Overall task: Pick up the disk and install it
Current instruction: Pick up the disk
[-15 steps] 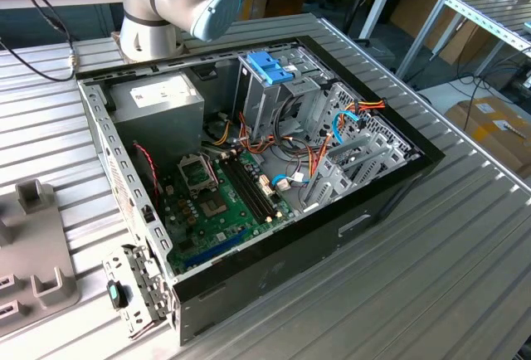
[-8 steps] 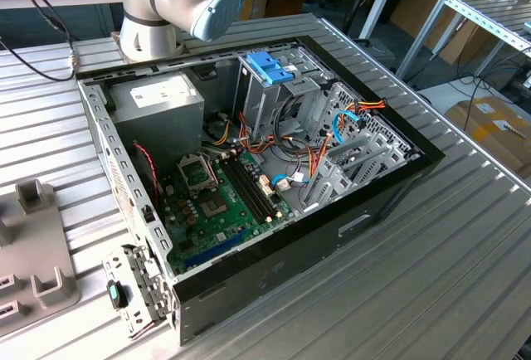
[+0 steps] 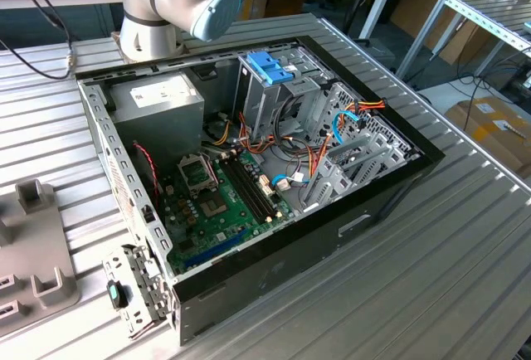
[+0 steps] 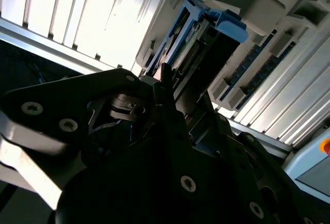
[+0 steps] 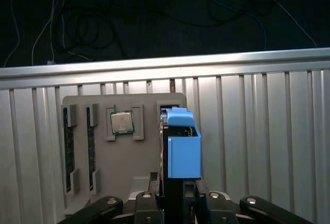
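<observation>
Evidently the disk (image 5: 183, 154) is being clamped on edge by the gripper (image 5: 180, 197), its far end lifted clear above the grey fixture (image 5: 124, 154), with nothing there to snag it.

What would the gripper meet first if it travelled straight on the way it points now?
Most likely the grey tray or the table below it, with the disk held in the gripper touching first.

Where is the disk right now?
In the first wrist view the disk is held on edge between the gripper's fingers, raised above the grey tray.
</observation>
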Robot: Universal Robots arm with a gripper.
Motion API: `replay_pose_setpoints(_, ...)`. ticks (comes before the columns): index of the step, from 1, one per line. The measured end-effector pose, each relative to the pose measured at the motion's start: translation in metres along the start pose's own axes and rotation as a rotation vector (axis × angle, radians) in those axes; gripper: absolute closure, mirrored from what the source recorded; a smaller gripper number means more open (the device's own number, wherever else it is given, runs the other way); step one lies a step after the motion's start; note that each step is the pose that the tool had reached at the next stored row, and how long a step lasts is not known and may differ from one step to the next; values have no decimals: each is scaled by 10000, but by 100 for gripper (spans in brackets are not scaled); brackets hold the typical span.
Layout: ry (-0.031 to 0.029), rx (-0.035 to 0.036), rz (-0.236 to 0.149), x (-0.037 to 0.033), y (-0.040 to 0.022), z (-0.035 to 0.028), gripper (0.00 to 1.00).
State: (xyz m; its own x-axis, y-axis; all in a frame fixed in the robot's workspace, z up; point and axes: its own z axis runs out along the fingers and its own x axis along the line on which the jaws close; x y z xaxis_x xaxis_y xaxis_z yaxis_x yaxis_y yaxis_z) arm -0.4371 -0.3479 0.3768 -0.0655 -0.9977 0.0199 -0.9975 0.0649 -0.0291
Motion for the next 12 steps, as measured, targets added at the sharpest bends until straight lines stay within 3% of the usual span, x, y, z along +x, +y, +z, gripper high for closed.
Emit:
replay_pose_setpoints(2, -1, 1, -1, 1, -3, -77, 65)
replay_pose_setpoints(6, 0, 0, 0, 6, -9, -309, 65)
replay_pose_setpoints(10, -1, 1, 0, 9, -13, -445, 65)
replay_pose_setpoints(12, 0, 1, -1, 11, -16, -554, 65)
